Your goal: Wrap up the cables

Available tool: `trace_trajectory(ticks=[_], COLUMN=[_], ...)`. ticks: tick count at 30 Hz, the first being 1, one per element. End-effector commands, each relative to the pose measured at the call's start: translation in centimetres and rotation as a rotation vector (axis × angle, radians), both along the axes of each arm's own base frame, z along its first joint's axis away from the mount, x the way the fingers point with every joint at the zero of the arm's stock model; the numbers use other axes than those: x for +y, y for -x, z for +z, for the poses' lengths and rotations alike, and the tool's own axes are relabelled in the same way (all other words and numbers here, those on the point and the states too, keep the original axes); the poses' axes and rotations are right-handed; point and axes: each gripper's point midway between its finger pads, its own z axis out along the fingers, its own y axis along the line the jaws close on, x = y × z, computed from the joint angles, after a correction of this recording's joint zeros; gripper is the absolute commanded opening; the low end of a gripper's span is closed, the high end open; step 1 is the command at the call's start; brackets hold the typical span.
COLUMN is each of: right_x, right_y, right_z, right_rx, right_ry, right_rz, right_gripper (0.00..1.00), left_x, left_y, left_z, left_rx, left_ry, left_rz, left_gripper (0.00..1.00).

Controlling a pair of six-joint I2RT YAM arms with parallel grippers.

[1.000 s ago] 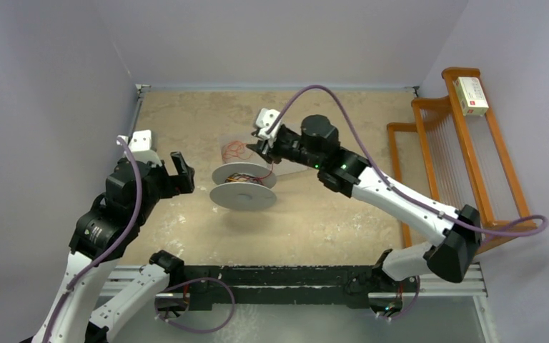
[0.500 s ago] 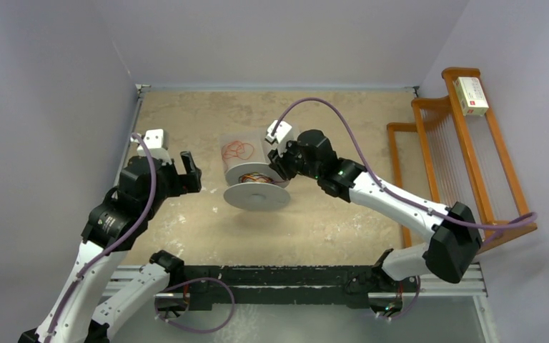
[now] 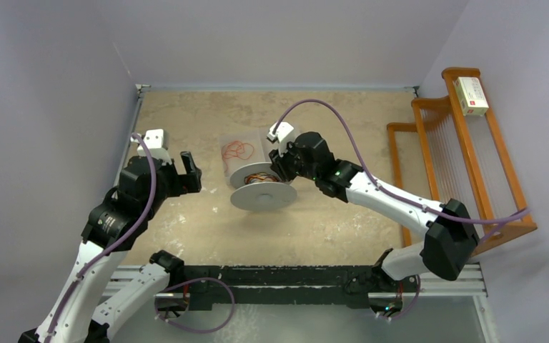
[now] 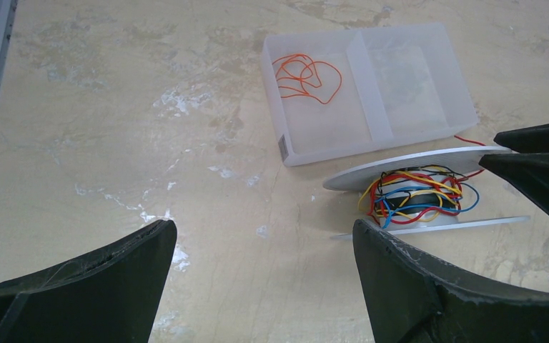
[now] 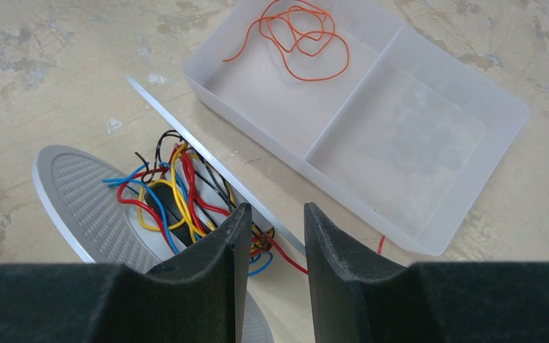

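Observation:
A thin red-orange cable (image 3: 237,150) (image 4: 307,75) (image 5: 297,39) lies coiled in the left compartment of a clear two-part tray (image 3: 254,143) (image 4: 400,125) (image 5: 429,236). Just in front sits a grey double-disc spool (image 3: 263,194) (image 4: 407,166) (image 5: 71,196) with red, yellow, blue and black wires wound loosely round its hub. My right gripper (image 3: 277,168) (image 5: 277,209) straddles the upper disc's rim and is closing on it. A red wire end trails between its fingers toward the tray. My left gripper (image 3: 188,171) (image 4: 263,229) hangs open and empty left of the spool.
An orange wooden rack (image 3: 465,150) stands along the right edge, with a white and red box (image 3: 470,95) on top. Grey walls close the left, back and right. A metal rail (image 3: 293,282) runs along the near edge.
My right gripper has come down to the spool, and the spool has rolled a little right. The left arm sank slightly, then stayed still with its jaws open.

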Motion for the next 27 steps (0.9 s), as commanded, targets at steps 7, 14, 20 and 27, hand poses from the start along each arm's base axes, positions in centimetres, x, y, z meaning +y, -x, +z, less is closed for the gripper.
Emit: trace_trajectory(ticks=[7,14,20,27], right_x=[0.7,0.5,0.4,2.9], right_y=[0.2,1.6,3.2,4.8], right_z=[-0.4,-2.2,-4.2,-3.6], right_rx=[0.023,0.094,0.16,0.17], right_ry=[-0.046,-0.06,-0.079,-0.162], right_rz=[0.01,0.013,0.032,0.138], right_gripper=[0.32,0.3,0.18,0.0], left_x=[-0.4,-0.4,-0.4,-0.4], left_y=[-0.5,-0.3,-0.4,-0.2], left_z=[1.6,1.4,1.5,1.4], left_rx=[-0.059,-0.053,-0.059,-0.058], left_ry=[0.027,0.023,0.026,0.026], left_rz=[-0.015,-0.016,-0.018,-0.018], left_gripper=[0.93,0.93,0.93,0.93])
